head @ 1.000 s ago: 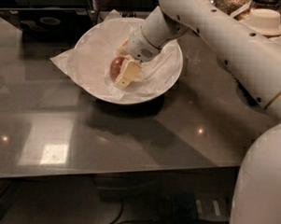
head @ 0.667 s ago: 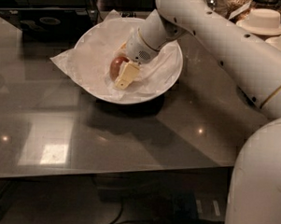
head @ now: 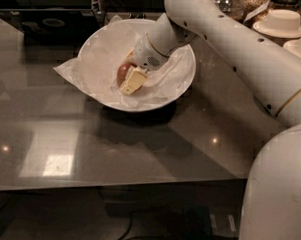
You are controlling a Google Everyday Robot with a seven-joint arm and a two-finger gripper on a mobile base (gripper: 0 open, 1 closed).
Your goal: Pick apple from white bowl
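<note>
- Since 1.0 s ago: the gripper (head: 129, 80) has edged slightly left and nearer inside the bowl. The arm (head: 229, 45) above it has shifted a little left with it. The apple (head: 122, 70) sits in nearly the same spot.
- The gripper is down inside the white bowl (head: 190, 76), just left of its middle, right against the apple's near-right side.
- Grip state: cannot tell whether the claw is clenched on the apple or loose around it.
- The apple is reddish-brown, partly hidden by the gripper, and lies on the crinkled paper liner (head: 95, 64).
- One corner of the liner hangs over the bowl's left rim onto the grey glossy table (head: 139, 156).
- The bowl stands on the far half of the table.
- Stacks of off-white dishes (head: 282, 21) stand at the far right, well apart from the bowl.
- The arm comes in from the right and angles down into the bowl.
</note>
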